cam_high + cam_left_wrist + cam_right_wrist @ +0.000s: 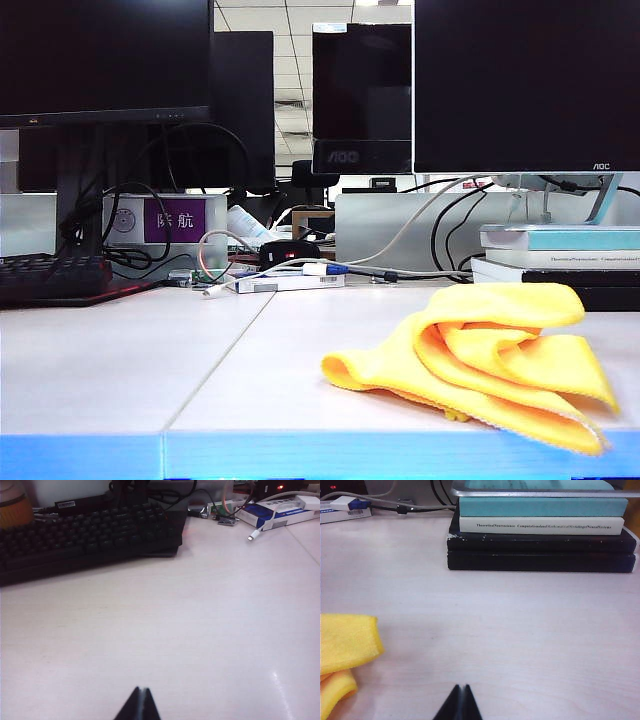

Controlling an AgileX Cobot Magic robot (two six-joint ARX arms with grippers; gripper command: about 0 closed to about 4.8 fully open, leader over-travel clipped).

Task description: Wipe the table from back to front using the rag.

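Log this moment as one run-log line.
stage: wipe not started | rag: crumpled, front right of table, unheld | left gripper: shut, above bare table near keyboard | right gripper: shut, beside rag, facing books

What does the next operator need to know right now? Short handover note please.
Left gripper: shut, empty, above bare table in front of the keyboard.
Right gripper: shut, empty, above the table beside the rag, facing the stack of books.
Rag: crumpled near the front edge, right side.
Done: nothing; rag not picked up.
Left: grasp the rag, wipe back to front.
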